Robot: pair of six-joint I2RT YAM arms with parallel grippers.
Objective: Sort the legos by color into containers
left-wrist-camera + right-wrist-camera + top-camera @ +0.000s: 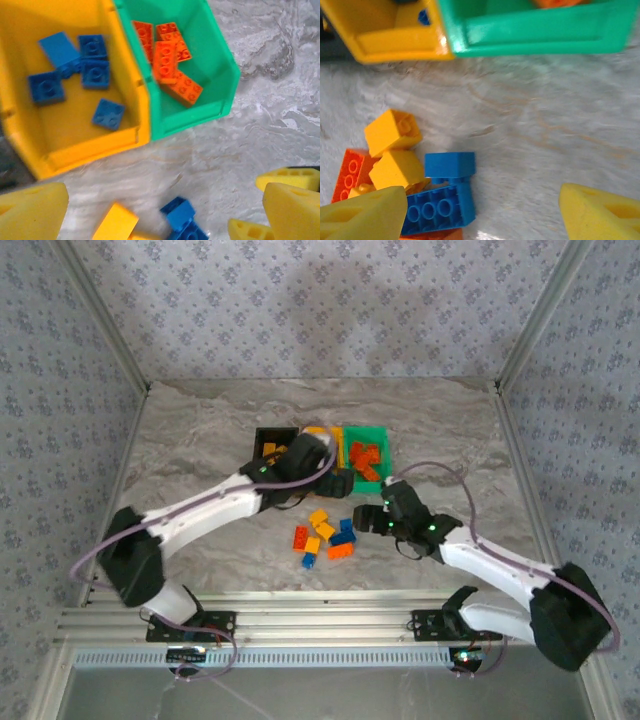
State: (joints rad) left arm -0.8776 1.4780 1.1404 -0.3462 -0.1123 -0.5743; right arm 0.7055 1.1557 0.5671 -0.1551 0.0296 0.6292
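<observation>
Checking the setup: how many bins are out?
3, side by side: black bin leftmost, yellow bin in the middle, partly behind the left arm, green bin rightmost.

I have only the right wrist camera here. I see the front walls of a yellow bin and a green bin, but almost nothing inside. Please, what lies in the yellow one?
Observer: The left wrist view looks down into the yellow bin. Only blue legos lie there.
Operator: And in the green one?
Observer: The green bin holds only red-orange legos.
Operator: Is there a third bin?
Observer: Yes. The top view shows a black bin beside the yellow one, on its left in the picture, with yellow-orange legos inside.
</observation>
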